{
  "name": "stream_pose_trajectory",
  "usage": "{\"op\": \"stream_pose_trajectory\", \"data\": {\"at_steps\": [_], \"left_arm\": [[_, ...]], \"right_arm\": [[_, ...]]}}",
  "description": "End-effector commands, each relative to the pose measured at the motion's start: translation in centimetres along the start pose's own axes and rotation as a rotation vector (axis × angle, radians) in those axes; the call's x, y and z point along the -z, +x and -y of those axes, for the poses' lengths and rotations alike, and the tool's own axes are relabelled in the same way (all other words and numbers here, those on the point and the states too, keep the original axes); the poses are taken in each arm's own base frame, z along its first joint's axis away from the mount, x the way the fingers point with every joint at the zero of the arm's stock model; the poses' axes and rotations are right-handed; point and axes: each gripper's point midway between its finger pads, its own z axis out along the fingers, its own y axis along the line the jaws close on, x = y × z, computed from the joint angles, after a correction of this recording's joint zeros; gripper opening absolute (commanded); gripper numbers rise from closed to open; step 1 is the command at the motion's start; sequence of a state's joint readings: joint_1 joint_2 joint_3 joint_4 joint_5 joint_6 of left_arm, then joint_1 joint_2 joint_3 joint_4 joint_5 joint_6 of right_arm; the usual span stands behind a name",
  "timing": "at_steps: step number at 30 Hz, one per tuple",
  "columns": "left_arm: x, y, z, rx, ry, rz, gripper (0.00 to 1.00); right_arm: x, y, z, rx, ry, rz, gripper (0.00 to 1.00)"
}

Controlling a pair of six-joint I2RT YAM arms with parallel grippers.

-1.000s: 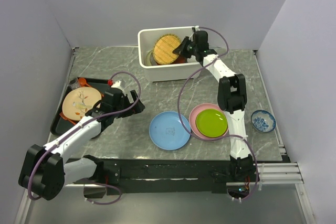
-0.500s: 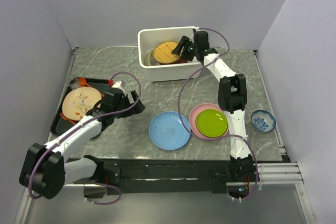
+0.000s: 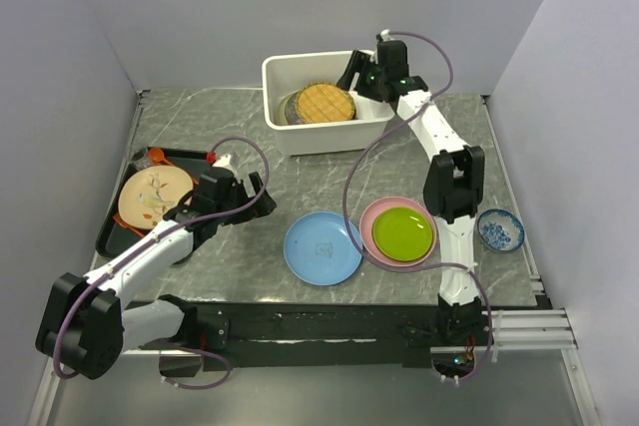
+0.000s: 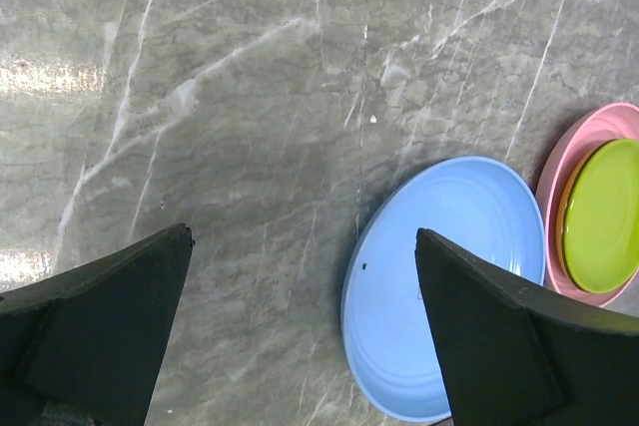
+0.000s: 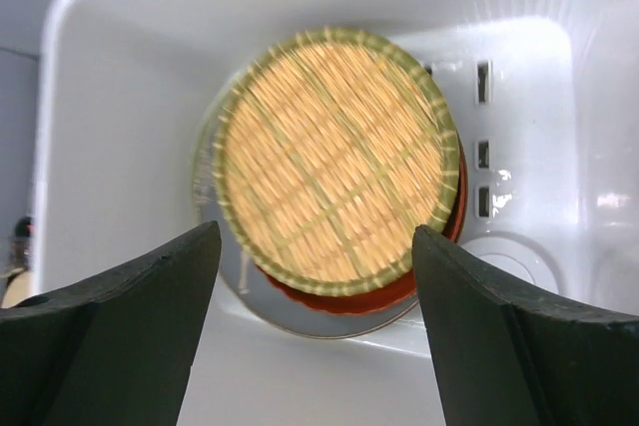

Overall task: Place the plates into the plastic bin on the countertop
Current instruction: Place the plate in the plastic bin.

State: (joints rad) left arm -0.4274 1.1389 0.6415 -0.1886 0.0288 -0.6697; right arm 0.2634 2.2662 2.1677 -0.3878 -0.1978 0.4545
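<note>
Grey marble-look countertop (image 3: 300,172), far end: yellow woven disc (image 5: 334,162), item delivered, flat in white plastic bin (image 3: 310,56) since my right gripper's (image 3: 359,77) jaws spread wide; left gripper (image 3: 262,195) wide, empty.

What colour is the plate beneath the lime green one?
Pink plate, clearest in the top external view.

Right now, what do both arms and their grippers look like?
The left arm and right arm have white shells, black joints and bases, each trailed by a looping purple cable. The left gripper and right gripper are black, with broad wedge-shaped fingers.
</note>
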Motion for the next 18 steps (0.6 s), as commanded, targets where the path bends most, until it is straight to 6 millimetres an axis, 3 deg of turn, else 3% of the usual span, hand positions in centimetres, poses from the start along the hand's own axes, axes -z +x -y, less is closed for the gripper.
{"op": "stream_pose_trajectory", "data": {"at_steps": [1, 6, 10, 16, 18], "left_arm": [[0.8, -1.1, 1.2, -0.016, 0.037, 0.039, 0.99], [0.8, -0.5, 1.2, -0.017, 0.050, 0.024, 0.99], [0.4, 0.2, 1.7, -0.023, 0.092, -0.005, 0.99], [-0.7, 2.5, 2.9, -0.042, 0.182, -0.104, 0.99], [-1.3, 3.0, 2.9, -0.045, 0.186, -0.126, 0.99]], "right_arm": [[4.2, -5.1, -3.6, 0.061, -0.051, 0.143, 0.84], [5.1, -5.1, -4.8, 0.062, -0.089, 0.141, 0.84], [7.0, -5.5, -6.2, 0.069, -0.138, 0.169, 0.84], [9.8, -5.6, -7.4, 0.078, -0.173, 0.182, 0.84], [10.2, -4.6, -7.1, 0.069, -0.175, 0.169, 0.84]]}}
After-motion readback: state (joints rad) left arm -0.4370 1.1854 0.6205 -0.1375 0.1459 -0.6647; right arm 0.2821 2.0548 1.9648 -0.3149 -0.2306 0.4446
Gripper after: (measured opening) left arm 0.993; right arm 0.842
